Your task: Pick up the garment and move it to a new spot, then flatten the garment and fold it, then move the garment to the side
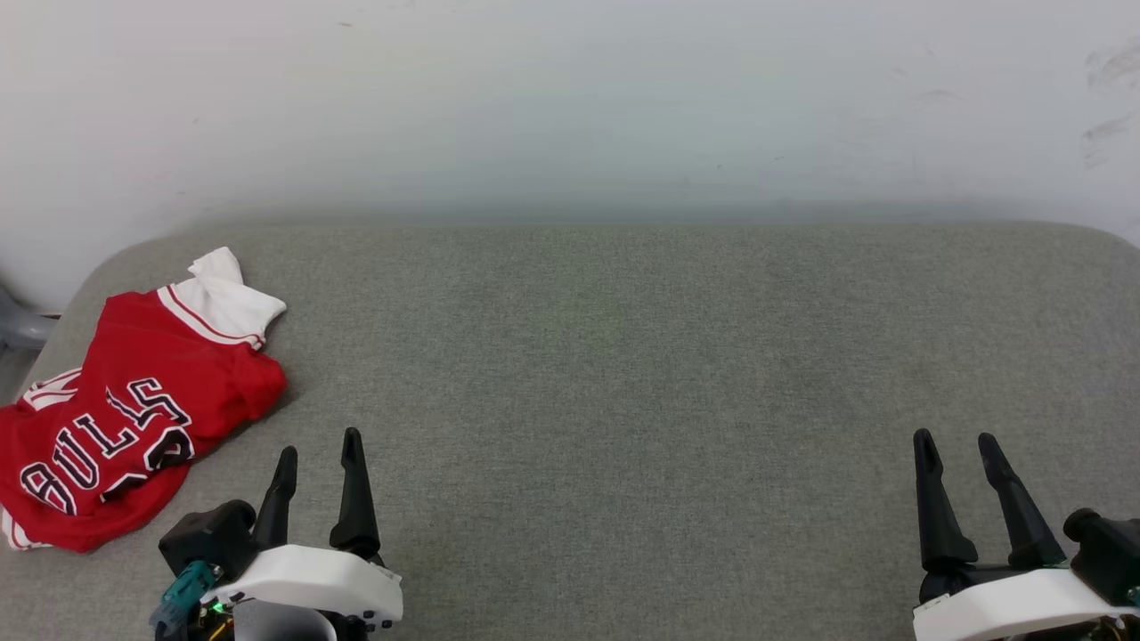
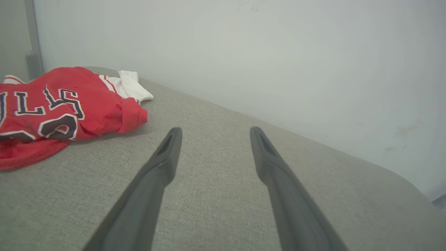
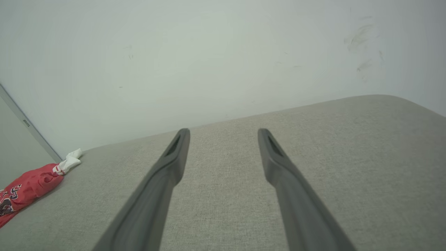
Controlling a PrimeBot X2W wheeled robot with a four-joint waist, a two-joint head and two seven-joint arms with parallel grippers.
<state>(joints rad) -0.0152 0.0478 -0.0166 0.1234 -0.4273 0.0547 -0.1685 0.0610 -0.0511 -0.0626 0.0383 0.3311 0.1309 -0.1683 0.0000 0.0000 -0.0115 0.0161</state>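
Garment (image 1: 134, 401) lies crumpled at left end of grey padded surface (image 1: 623, 356), lettering up. We judge pick-up not yet begun and surface's middle is the likely flattening spot.
Left gripper (image 1: 319, 447): over surface's near edge, near garment, fingers spread wide, empty.
Right gripper (image 1: 956, 439): near edge, right end, equally wide, empty.
We read both as rest pose.

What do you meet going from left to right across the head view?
garment → left tool, open → right tool, open, all over the grey padded surface.
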